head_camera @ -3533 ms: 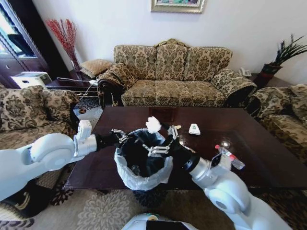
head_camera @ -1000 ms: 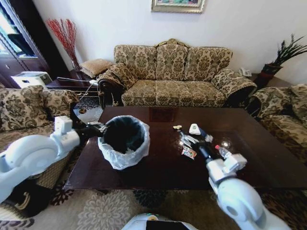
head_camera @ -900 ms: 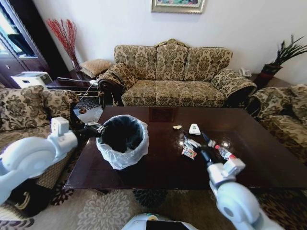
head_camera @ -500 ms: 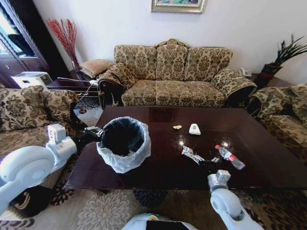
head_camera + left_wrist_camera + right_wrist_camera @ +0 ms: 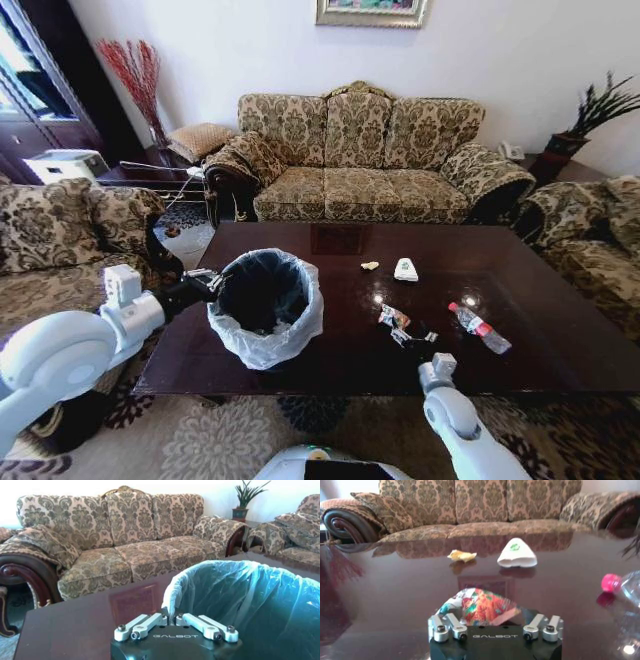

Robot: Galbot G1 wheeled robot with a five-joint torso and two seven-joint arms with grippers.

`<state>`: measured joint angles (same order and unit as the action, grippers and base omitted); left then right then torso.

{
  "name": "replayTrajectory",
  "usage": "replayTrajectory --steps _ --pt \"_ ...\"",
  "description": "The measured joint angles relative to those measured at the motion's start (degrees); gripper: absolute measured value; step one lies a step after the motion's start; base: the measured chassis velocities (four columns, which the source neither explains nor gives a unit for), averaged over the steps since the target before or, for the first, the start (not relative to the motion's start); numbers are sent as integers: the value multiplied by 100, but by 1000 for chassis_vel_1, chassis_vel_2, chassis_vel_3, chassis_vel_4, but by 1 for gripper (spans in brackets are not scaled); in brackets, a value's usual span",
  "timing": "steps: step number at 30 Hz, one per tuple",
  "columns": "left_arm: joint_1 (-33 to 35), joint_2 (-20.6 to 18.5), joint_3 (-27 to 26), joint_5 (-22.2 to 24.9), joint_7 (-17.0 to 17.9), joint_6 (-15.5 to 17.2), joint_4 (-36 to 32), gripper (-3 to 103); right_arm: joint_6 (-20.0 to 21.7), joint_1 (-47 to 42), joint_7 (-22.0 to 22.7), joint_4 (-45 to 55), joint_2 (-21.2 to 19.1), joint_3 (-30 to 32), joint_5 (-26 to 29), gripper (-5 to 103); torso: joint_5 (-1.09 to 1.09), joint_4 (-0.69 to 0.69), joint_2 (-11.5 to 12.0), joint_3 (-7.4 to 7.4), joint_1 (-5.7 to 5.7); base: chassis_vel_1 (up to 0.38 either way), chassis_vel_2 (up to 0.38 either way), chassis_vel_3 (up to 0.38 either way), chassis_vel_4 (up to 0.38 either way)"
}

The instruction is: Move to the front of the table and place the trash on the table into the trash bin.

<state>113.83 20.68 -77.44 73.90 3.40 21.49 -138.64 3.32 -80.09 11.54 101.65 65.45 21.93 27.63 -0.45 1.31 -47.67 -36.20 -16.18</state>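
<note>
Since half a second ago the right arm has moved toward the snack wrapper on the glossy dark brown wooden table (image 5: 520, 300). The round trash bin lined with a translucent white bag (image 5: 266, 308) sits at the table's left end, its rim pinched by the clenched left gripper (image 5: 175, 621). The right gripper (image 5: 495, 624) is closing on the colourful snack wrapper (image 5: 480, 606). Right wrist view adds a clear bottle with red cap (image 5: 622, 587), white packet with green print (image 5: 517, 553), and yellowish crumpled scrap (image 5: 462, 555). Both wrists read "GALBOT".
</note>
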Motion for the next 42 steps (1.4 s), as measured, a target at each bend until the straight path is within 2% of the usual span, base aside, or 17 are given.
replayTrajectory --steps 1,3,5,7,9,11,12,16,18,21,23,27,29,33,35,39,42 --pt "0 0 0 0 0 0 0 1 0 0 0 0 0 0 0 78 0 0 0 0 0 0 0 0 0" --pt "2 12 -13 5 -7 -6 -16 1 67 1 -23 1 2 -3 140 68 0 0 0 0 0 0 0 0 0" --pt "7 16 -14 5 -7 -9 -20 1 67 0 -28 -2 -1 -3 158 68 0 0 0 0 0 0 0 0 0" --pt "28 31 -15 5 -7 -13 -39 1 67 -8 -39 -4 -18 7 222 51 -1 0 0 0 0 0 0 0 0" --pt "31 32 -15 4 -7 -13 -46 1 67 -10 -39 -2 -22 9 237 51 -1 0 0 0 0 0 0 0 0" --pt "35 33 -13 1 -8 -17 -65 1 73 -20 -33 23 -30 14 280 40 0 0 0 0 0 0 0 0 0" --pt "35 33 -13 1 -8 -17 -65 1 73 -20 -33 23 -30 14 280 40 0 0 0 0 0 0 0 0 0" --pt "38 32 -12 0 -20 -25 -90 1 78 -33 -1 35 -23 -1 316 19 -1 -1 0 0 0 0 0 0 0" --pt "41 33 -12 0 -22 -27 -93 1 79 -35 7 40 -19 -6 327 19 -1 -1 0 0 0 0 0 0 0" --pt "55 47 -17 0 -26 -29 -115 1 80 -54 40 85 8 -8 362 3 0 -1 0 0 0 0 0 0 0" --pt "58 52 -21 -1 -27 -30 -123 1 74 -70 52 126 12 -2 391 1 1 0 0 0 0 0 0 0 0" --pt "92 62 -43 -2 -30 -30 -136 1 -275 -194 90 524 18 29 600 0 3 0 0 0 0 0 0 0 0" --pt "203 17 -94 -1 -65 -83 -84 1 -521 -348 63 1200 -36 138 776 0 0 0 0 0 0 0 0 0 0" --pt "241 -112 -147 22 -107 -112 41 1 -652 -396 100 1901 -111 236 836 0 -1 0 0 0 0 0 0 0 0" --pt "188 -359 -106 91 -89 -237 214 1 -780 -265 33 2829 -266 329 845 0 0 0 0 0 0 0 0 0 0" --pt "155 -636 -33 133 -71 -320 367 1 -805 -18 -98 3671 -499 348 1077 0 -2 0 0 0 0 0 0 0 0" --pt "132 -915 -3 199 -72 -321 474 1 -480 -19 -263 4218 -826 159 1654 0 0 0 0 0 0 0 0 0 0"
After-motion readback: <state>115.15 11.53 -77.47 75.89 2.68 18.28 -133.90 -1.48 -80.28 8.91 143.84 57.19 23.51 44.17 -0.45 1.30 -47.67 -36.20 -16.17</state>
